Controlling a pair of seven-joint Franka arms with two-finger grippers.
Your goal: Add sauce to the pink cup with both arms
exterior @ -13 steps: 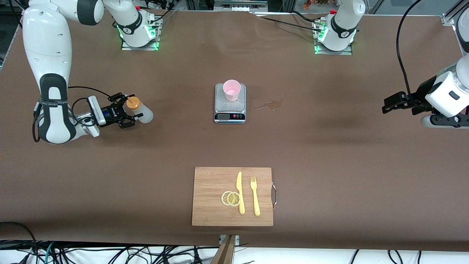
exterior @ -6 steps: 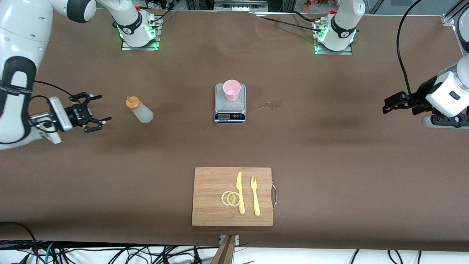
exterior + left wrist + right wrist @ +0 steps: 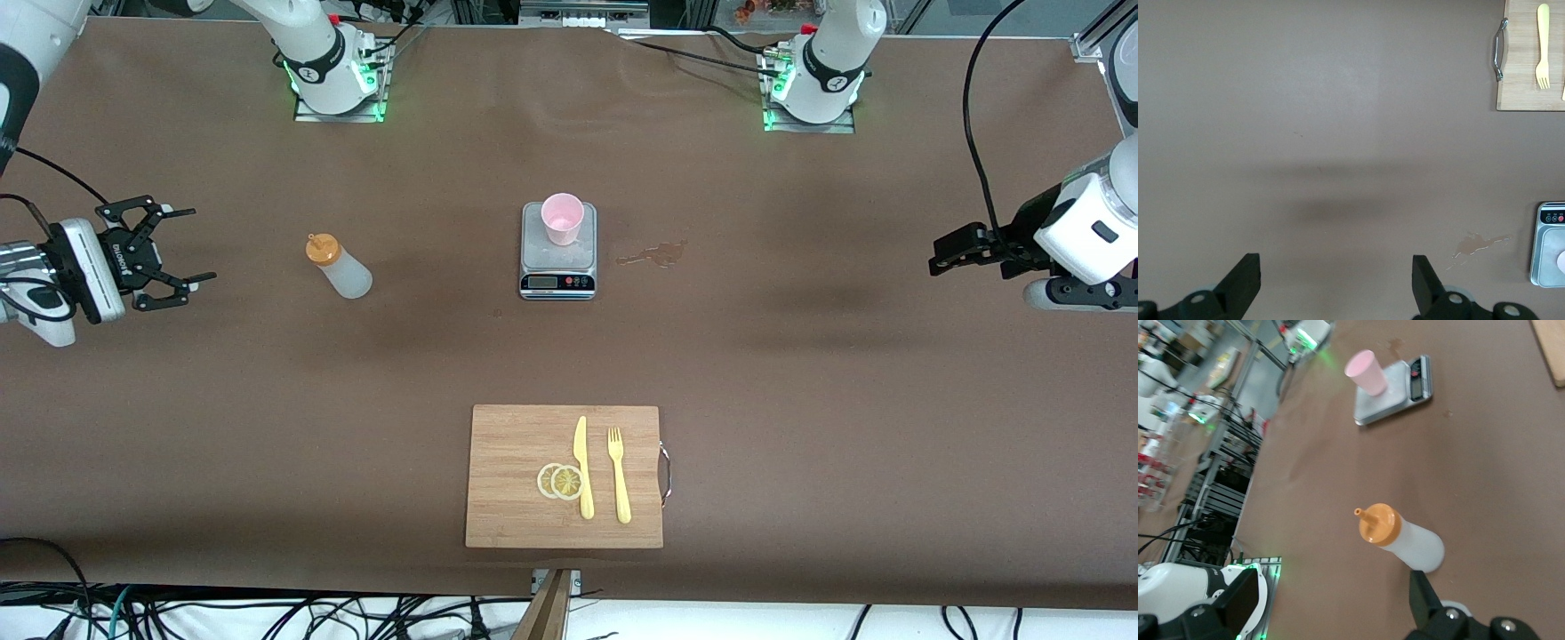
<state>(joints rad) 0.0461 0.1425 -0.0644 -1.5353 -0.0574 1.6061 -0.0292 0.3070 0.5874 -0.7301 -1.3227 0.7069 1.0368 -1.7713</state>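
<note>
The sauce bottle [image 3: 341,268], whitish with an orange nozzle cap, stands upright on the table toward the right arm's end; it also shows in the right wrist view as the bottle [image 3: 1406,538]. The pink cup [image 3: 563,218] sits on a small scale [image 3: 557,260] at mid-table, and the right wrist view shows the cup [image 3: 1368,372] too. My right gripper [image 3: 197,246] hangs open over bare table, well apart from the bottle and pointing at it, with nothing between its fingers [image 3: 1241,600]. My left gripper [image 3: 941,255] waits open over the left arm's end; its fingers [image 3: 1426,275] are empty.
A brownish spill stain [image 3: 656,255] lies beside the scale toward the left arm's end. A wooden cutting board [image 3: 511,498] nearer the front camera carries a yellow knife [image 3: 582,467], a fork [image 3: 619,476] and lemon slices [image 3: 560,481]. Arm bases [image 3: 333,76] stand along the table's edge.
My right gripper, open around the sauce bottle a second ago, has drawn back toward the right arm's end of the table. The bottle stays standing. The left arm has not moved.
</note>
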